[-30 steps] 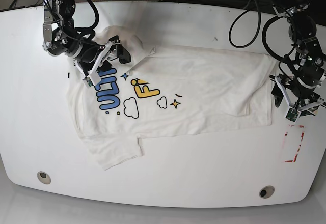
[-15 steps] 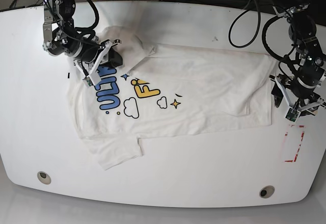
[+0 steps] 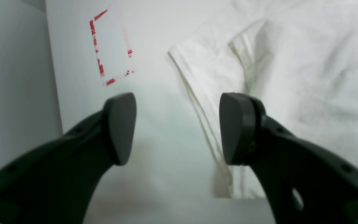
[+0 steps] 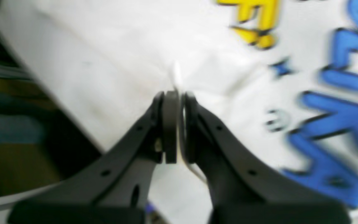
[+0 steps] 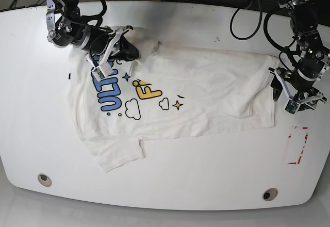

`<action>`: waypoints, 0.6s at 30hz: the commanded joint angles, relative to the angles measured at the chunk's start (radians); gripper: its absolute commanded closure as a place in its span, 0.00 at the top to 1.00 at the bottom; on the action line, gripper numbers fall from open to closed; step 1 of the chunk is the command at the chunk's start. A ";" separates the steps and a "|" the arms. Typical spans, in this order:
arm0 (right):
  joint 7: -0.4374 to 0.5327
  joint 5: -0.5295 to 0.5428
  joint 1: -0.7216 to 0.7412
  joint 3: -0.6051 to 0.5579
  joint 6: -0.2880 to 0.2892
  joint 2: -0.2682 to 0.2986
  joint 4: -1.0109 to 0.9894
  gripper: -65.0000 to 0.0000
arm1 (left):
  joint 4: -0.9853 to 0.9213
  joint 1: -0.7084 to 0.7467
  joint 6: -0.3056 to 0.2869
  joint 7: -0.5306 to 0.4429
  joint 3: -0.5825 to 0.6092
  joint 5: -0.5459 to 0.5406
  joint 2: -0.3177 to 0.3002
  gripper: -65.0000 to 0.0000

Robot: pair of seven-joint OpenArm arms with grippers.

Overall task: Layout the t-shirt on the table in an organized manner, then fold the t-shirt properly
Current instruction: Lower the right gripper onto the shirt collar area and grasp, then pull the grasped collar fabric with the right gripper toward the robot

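Note:
The white t-shirt [image 5: 206,90] lies spread on the table [image 5: 206,185], printed side up, with blue and yellow letters at its left. One sleeve [image 5: 116,155] is folded out at the lower left. My right gripper [image 5: 133,52] is at the shirt's upper left; in the right wrist view this gripper [image 4: 174,93] is shut on a thin fold of the t-shirt [image 4: 222,62]. My left gripper [image 5: 295,98] hovers at the shirt's right edge. The left wrist view shows it [image 3: 179,124] open, one finger over bare table, the other over the t-shirt's hem [image 3: 216,93].
A red tape rectangle [image 5: 297,145] [image 3: 110,46] marks the table just right of the shirt. Two round grommet holes [image 5: 44,179] [image 5: 269,194] sit near the front edge. Dark cables [image 5: 247,20] hang behind the back edge.
My right gripper has shut on the shirt's cloth and moved right and slightly back, pulling the fabric with it. My left gripper has shifted a little toward the back, still open.

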 commanded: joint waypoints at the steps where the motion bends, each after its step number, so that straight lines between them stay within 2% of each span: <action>1: 0.016 0.056 -0.010 0.006 0.006 0.016 0.021 0.06 | 0.014 0.013 0.006 -0.024 -0.008 -0.004 -0.015 0.60; 6: 0.016 0.133 -0.050 0.006 0.006 0.023 0.023 0.06 | 0.014 0.048 0.006 -0.024 -0.009 -0.004 -0.015 0.60; 10: 0.016 0.184 -0.092 0.002 0.006 0.062 0.025 0.06 | 0.014 0.080 0.006 -0.024 -0.011 -0.006 -0.015 0.60; 16: 0.014 0.196 -0.145 0.002 0.007 0.086 0.031 0.06 | 0.014 0.116 0.006 -0.026 -0.011 -0.006 -0.015 0.60; 18: 0.014 0.199 -0.164 0.002 0.007 0.125 0.031 0.06 | 0.014 0.119 0.006 -0.026 -0.011 -0.006 -0.015 0.60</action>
